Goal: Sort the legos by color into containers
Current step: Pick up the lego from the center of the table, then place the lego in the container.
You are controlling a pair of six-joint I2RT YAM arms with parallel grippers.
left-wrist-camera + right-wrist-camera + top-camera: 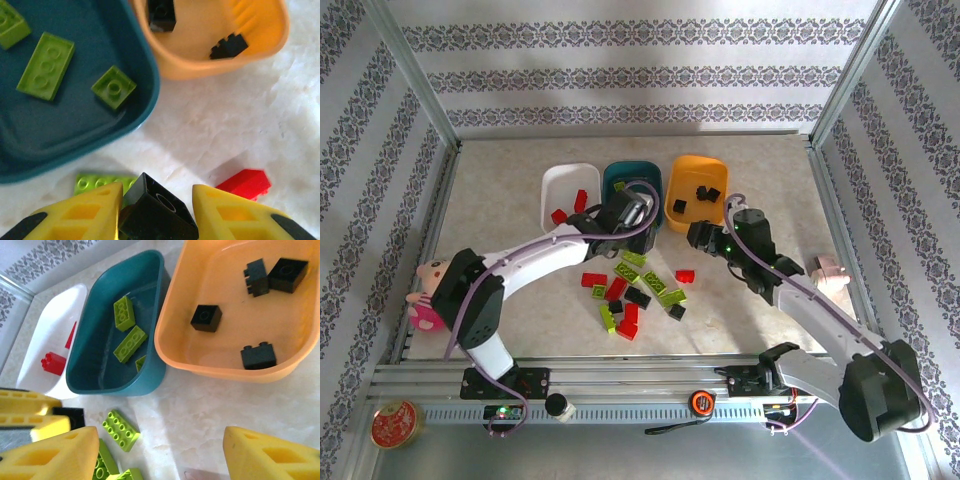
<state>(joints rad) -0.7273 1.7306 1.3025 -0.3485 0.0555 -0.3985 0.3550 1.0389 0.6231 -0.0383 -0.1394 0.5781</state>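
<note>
Partway, mixed plastic-brick pile [635, 290] left | my left gripper [157, 189] pinches a black studded brick [157, 215] (orange plastic tub [210, 67] next?) | right gripper [160, 435] wide, empty

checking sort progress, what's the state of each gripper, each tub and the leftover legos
left gripper: shut on a black lego
right gripper: open, empty
white tub: holds red legos
teal tub: holds green legos
orange tub: holds four black legos
loose legos: red, green and black mixed, not yet in tubs
</note>
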